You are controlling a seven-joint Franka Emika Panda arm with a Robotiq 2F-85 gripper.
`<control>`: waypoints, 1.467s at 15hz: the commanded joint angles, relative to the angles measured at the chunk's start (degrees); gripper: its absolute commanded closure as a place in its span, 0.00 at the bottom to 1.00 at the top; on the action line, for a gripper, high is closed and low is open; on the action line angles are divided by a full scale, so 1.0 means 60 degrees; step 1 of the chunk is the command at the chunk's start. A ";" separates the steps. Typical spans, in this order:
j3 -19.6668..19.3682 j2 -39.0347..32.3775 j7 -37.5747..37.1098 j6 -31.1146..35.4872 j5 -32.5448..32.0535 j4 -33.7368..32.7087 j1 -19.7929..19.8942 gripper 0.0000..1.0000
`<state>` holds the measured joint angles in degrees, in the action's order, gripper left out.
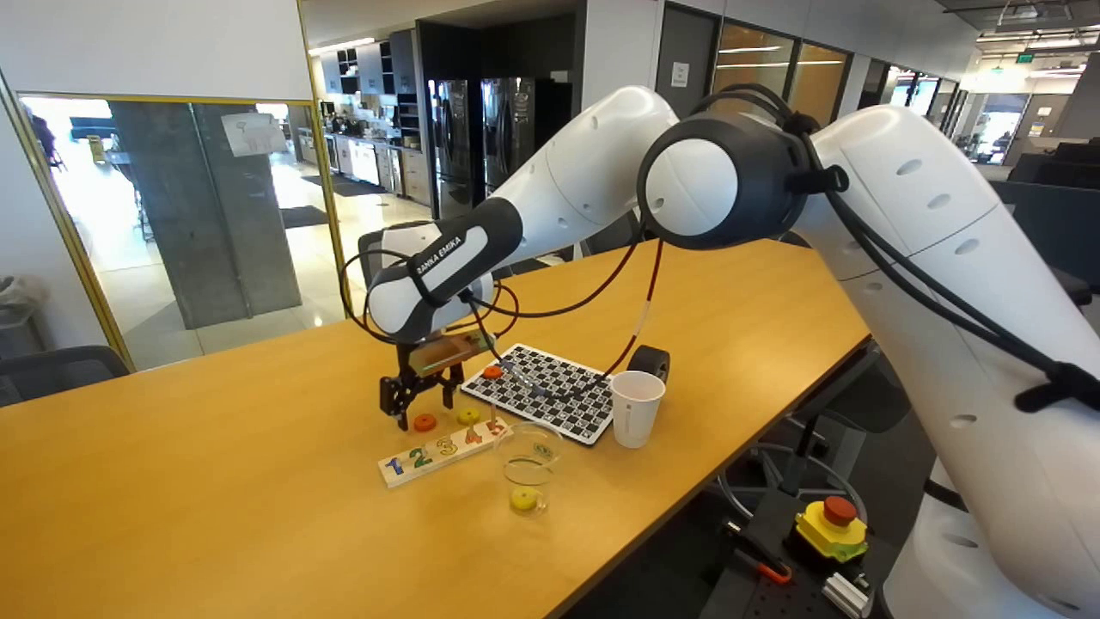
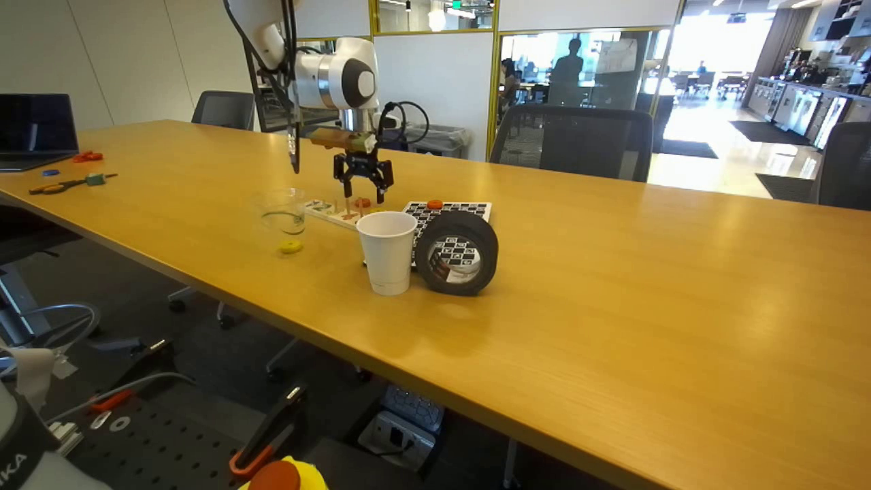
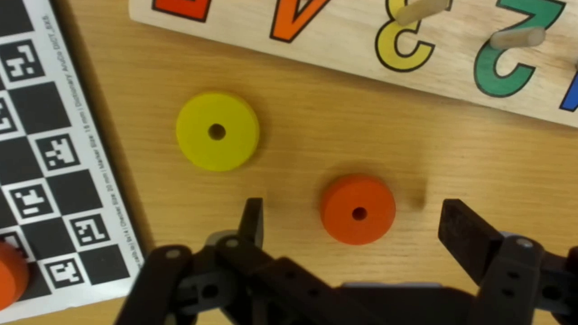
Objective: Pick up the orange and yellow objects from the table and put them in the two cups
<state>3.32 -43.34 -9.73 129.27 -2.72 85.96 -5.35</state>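
One orange disc [image 3: 9, 275], partly cut off at the left edge of the wrist view, rests on the checkered board [image 3: 67, 194], well to the left of the tool [image 3: 352, 205]. Next comes a yellow disc [image 3: 217, 151], flat on the surface [image 3: 293, 144], above and left of the tool in that view and outside the span between its jaws. Right of it, a second orange disc [image 3: 375, 214] lies flat on the same surface beneath the tool, seen between the jaws, which stand wide apart with a gap on each side of the disc.

Around these, going left to right in an exterior view, a laptop [image 2: 34, 126] stands open at the far left, well apart from the rest. The clear cup [image 2: 282, 222] is upright, with a second yellow disc [image 2: 290, 246] at its bottom. The number strip [image 2: 331, 215] lies flat near the tool, its pegs [image 3: 517, 37] sticking up. The white cup [image 2: 388, 252] stands upright and hides part of the checkered board from that side. A roll of black tape [image 2: 484, 245] stands on edge just beside the white cup, also covering some of the board; whether the two touch cannot be told.

There are two orange discs, two yellow discs, two cups, one number strip, one checkered board, one roll of black tape and one laptop.
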 commanded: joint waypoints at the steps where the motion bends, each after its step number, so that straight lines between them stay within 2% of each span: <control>1: -0.0014 -0.0227 0.0197 -0.0314 0.0314 -0.0497 -0.0026 0.00; 3: -0.0030 -0.0223 0.0193 -0.0307 0.0292 -0.0494 -0.0032 0.00; 4: -0.0036 -0.0206 0.0164 -0.0265 0.0297 -0.0471 -0.0034 0.25; 5: -0.0050 -0.0168 0.0159 -0.0252 0.0277 -0.0449 -0.0039 0.27; 12: -0.0107 -0.0108 0.0089 -0.0565 0.0219 -0.0506 -0.0077 0.80; 15: -0.0179 -0.0078 0.0012 -0.0780 0.0165 -0.0541 -0.0092 0.77; 17: -0.0486 0.0205 -0.0311 -0.0760 -0.0077 -0.0322 -0.0170 0.78; 22: -0.1176 0.1796 -0.0557 -0.0116 -0.0247 0.1272 0.0117 0.78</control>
<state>-1.78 -40.65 -11.70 126.39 -3.34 85.68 -5.36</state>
